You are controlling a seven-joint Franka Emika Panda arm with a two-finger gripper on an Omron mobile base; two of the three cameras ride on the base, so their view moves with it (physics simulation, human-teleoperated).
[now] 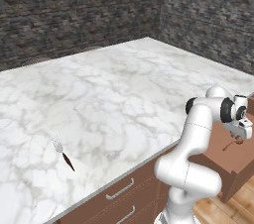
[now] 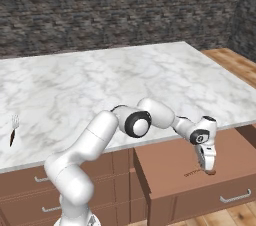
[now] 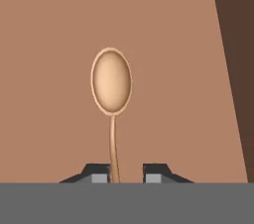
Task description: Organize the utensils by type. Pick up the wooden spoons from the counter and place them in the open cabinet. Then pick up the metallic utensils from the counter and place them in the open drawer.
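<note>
Hand view: spoon (image 3: 112, 82) is seen over the drawer (image 3: 49, 44) floor, handle between the gripper (image 3: 128, 173) tips, jaws slightly parted, grip uncertain. If dragged on withdrawal, it could be flung out.

I see a tan spoon (image 3: 112, 82) on the reddish-brown drawer (image 3: 49, 44) floor, white grey-veined marble counter (image 1: 114, 94), and a silver dark-handled fork (image 1: 62, 152).
</note>
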